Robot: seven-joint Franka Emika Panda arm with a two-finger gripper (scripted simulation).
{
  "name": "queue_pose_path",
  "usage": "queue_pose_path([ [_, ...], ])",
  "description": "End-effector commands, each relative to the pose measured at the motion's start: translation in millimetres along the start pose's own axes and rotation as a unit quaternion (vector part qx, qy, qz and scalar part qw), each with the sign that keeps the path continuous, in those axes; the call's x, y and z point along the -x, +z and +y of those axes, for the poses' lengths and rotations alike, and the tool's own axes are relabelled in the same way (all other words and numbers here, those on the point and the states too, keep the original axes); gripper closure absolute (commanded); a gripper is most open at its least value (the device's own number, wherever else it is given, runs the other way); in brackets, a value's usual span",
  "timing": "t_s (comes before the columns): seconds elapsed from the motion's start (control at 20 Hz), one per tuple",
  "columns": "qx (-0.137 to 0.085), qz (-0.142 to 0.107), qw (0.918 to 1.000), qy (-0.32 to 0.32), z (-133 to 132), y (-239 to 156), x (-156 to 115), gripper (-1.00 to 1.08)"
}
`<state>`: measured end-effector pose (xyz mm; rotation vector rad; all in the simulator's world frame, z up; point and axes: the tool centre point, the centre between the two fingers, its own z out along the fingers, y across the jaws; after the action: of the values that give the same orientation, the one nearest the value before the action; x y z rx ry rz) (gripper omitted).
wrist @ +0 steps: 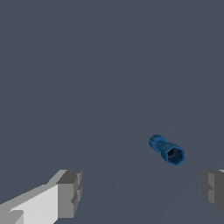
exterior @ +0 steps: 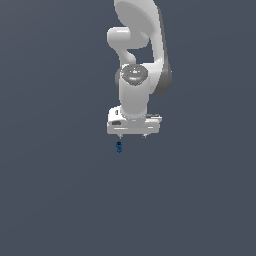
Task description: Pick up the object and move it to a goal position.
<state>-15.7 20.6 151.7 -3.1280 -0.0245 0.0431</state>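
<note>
A simulator's bare render, no real room: flat, featureless slate-grey ground [exterior: 55,200] filling both views, plain untextured shading on the white arm [exterior: 135,75], blocky faceted edges on the small blue object [wrist: 167,150]

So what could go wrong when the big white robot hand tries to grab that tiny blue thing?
1. The tiny dark-blue lump is far smaller than the white gripper, so the wide-open grey fingers could knock it over or pinch it badly.
2. In the wrist view it sits much nearer one finger than the other, so one finger might push it sideways before both squeeze.
3. It looks six-sided and may roll away.
</note>
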Motion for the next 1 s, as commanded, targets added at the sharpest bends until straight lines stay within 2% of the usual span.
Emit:
queue_pose_path([
  [0.0, 0.0, 0.0, 1.0, 0.0, 0, 0, 0, -0.92],
  [0.5, -0.012, 0.007, 0.9997, 0.02, 11, -15, -4, -0.92],
  [0.95, -0.011, 0.007, 0.9991, 0.041, 15, -9, -3, -0.92],
])
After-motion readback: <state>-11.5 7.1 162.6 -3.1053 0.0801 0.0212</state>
